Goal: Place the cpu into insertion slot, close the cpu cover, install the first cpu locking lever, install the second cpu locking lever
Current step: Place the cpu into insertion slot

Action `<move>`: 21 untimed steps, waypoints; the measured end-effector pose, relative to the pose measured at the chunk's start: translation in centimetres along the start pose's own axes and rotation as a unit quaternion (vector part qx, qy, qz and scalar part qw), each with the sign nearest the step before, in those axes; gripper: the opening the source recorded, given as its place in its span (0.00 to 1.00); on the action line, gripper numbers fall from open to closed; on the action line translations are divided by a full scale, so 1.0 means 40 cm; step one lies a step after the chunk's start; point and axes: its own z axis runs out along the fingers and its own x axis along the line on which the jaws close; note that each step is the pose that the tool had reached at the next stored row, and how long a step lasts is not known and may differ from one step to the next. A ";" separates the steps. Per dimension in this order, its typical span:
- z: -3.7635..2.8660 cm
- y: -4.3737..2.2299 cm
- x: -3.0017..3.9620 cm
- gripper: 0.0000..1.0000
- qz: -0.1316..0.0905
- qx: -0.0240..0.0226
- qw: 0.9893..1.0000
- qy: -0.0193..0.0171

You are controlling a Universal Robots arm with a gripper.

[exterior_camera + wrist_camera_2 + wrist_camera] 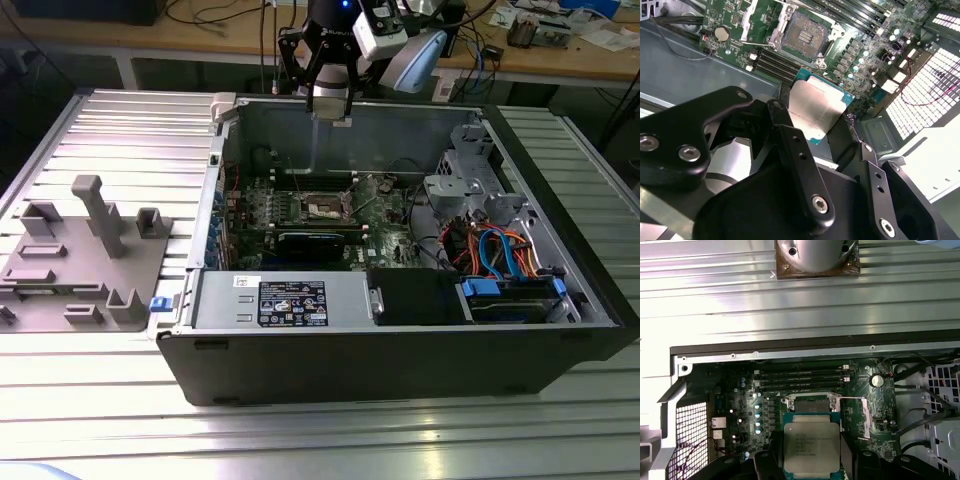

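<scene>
End effector (814,120) was closed on chip (811,445), gripping two opposite edges. Chip hung flat, high above board (735,390); socket (811,404) lay bare below. Best, I judged: keep chip level, edges square to socket, lower straight, no sliding.

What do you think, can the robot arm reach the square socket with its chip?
Probably yes: the dark square socket in its silvery frame lies bare below, nothing between it and the silver-grey square chip in the jaws.
</scene>
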 end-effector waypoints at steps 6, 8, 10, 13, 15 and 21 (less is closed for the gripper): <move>0.000 0.000 0.000 0.54 0.008 0.000 1.000 -0.001; 0.000 0.000 0.000 0.54 0.012 0.000 1.000 -0.001; 0.000 0.000 0.000 0.54 0.019 0.000 1.000 -0.002; 0.000 0.000 0.000 0.54 0.027 0.000 1.000 -0.002; 0.000 0.000 0.000 0.54 0.034 -0.001 0.999 -0.003; 0.000 0.000 0.000 0.54 0.045 -0.001 0.999 -0.004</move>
